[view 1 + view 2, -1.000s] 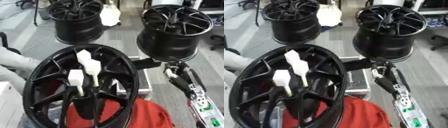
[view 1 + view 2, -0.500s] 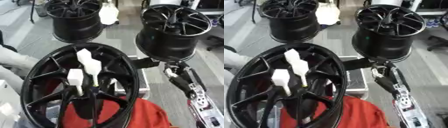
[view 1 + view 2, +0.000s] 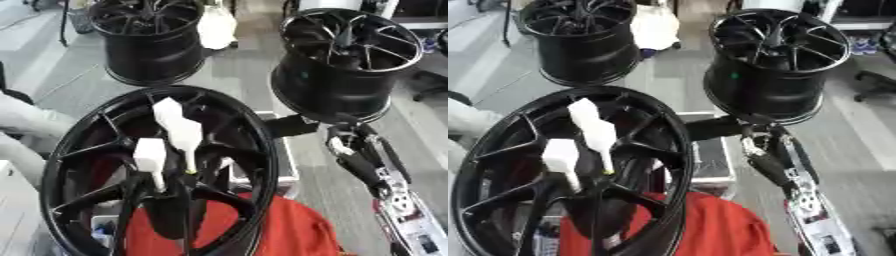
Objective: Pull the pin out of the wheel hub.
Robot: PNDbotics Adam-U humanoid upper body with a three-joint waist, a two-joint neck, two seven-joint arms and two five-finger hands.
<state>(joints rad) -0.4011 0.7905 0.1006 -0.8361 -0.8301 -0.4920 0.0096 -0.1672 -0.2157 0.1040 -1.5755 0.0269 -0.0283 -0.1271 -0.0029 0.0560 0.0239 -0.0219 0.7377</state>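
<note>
While the black wheel (image 3: pixel 157 175) fills the lower left of the frame, three white pins (image 3: pixel 179 127) stand at its hub; your right hand (image 3: pixel 354 150) hovers right of centre, whether its fingers are spread you cannot tell.

The near wheel hub (image 3: pixel 157 170) is glossy black metal; the three pins (image 3: pixel 179 131) standing in it look like smooth, matt white plastic. The red cloth (image 3: pixel 289 230) beneath is soft and matt. The floor (image 3: pixel 70 65) is smooth grey.
</note>
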